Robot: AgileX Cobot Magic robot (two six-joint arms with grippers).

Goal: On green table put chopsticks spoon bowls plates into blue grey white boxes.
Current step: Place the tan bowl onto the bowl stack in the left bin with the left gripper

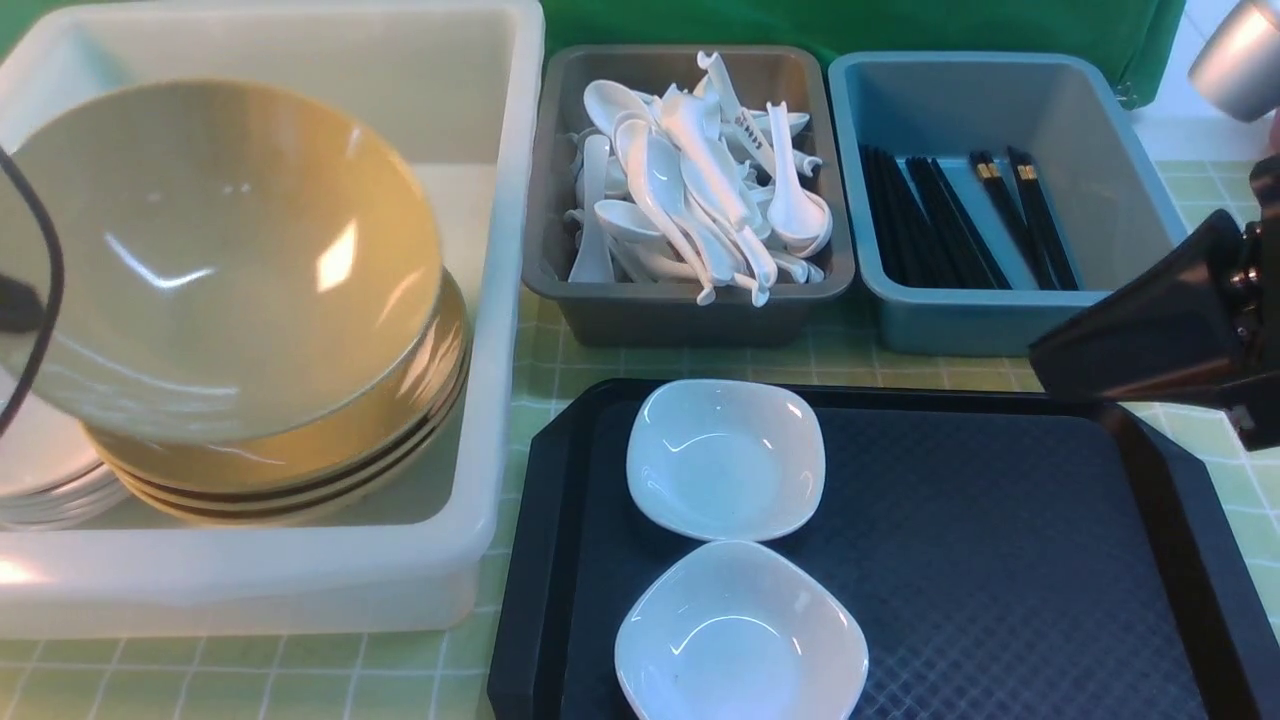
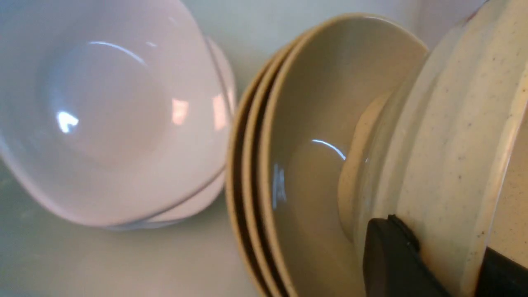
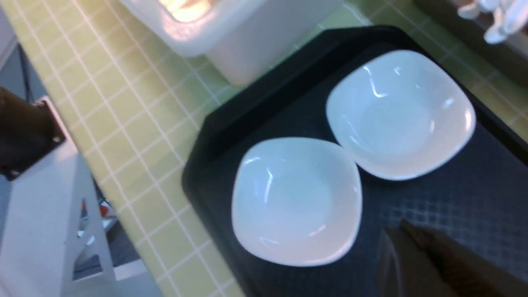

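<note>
Two white plates (image 1: 725, 458) sit touching on the black tray (image 1: 1000, 560), which lies on the green table (image 1: 250, 680); left gripper (image 2: 445, 255) is clamped on the rim of a tan bowl (image 1: 220, 260), holding it tilted over the bowl stack (image 1: 300, 470) inside the white box (image 1: 480, 300); can't tell if it touches the stack; plate stack (image 1: 50, 480) just beside the bowls in the same box; spoons (image 1: 690, 200) piled in the grey box (image 1: 690, 320); chopsticks (image 1: 960, 220) lie in the blue box (image 1: 960, 325); right gripper (image 1: 1060, 355) closed, holding nothing, above the tray's far right corner.
</note>
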